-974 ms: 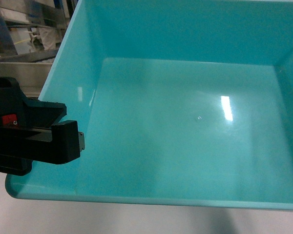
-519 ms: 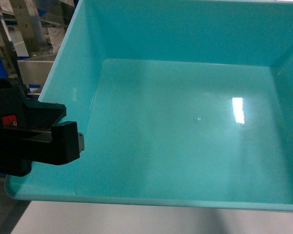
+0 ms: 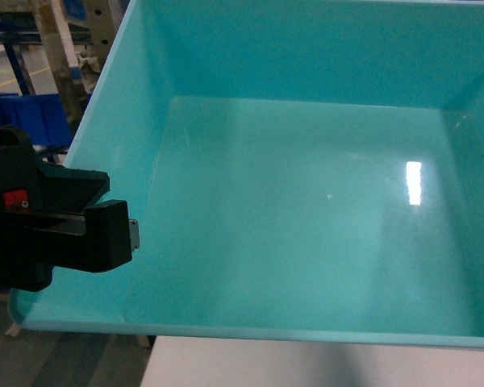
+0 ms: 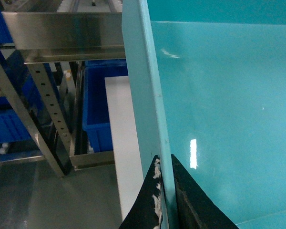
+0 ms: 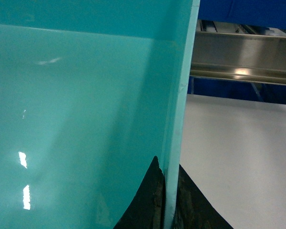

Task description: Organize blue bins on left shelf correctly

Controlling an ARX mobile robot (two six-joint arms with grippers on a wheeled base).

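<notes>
An empty turquoise blue bin [image 3: 306,210] fills the head view, held up off the surface. My left gripper [image 3: 133,234] is shut on its left wall, one finger inside and one outside. The left wrist view shows that grip [image 4: 166,191] pinching the thin wall of the blue bin [image 4: 219,95]. My right gripper [image 5: 168,200] is shut on the opposite wall of the blue bin [image 5: 86,95]; it is out of the head view. The left shelf [image 4: 62,43], a shiny steel rack with perforated uprights, stands beyond and left of the bin.
Dark royal-blue crates [image 4: 102,109] sit low in the rack, and more blue crates [image 3: 32,121] show at the head view's upper left. A white tabletop [image 5: 238,157] lies under the bin, its corner [image 3: 306,367] bordered by grey floor [image 4: 52,200]. A steel rail [image 5: 243,57] crosses behind.
The background behind the bin has slid right: a steel surface at upper left gave way to blue crates and floor. The table edge has come into view below. Both grips are unchanged.
</notes>
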